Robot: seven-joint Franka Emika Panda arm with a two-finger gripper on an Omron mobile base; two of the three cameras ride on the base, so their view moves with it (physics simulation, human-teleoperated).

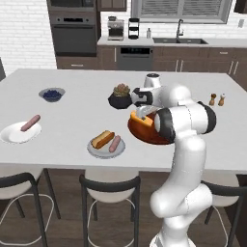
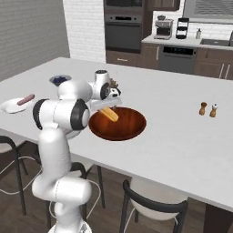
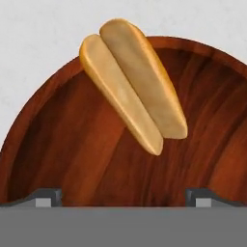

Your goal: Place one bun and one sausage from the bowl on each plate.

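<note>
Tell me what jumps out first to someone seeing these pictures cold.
The white arm bent over the counter, its gripper hanging open above the reddish-brown bowl, where one bun lies against the rim. To the arm's left, the grey plate already carries a bun and a sausage, while the white plate further left holds a sausage alone.
</note>
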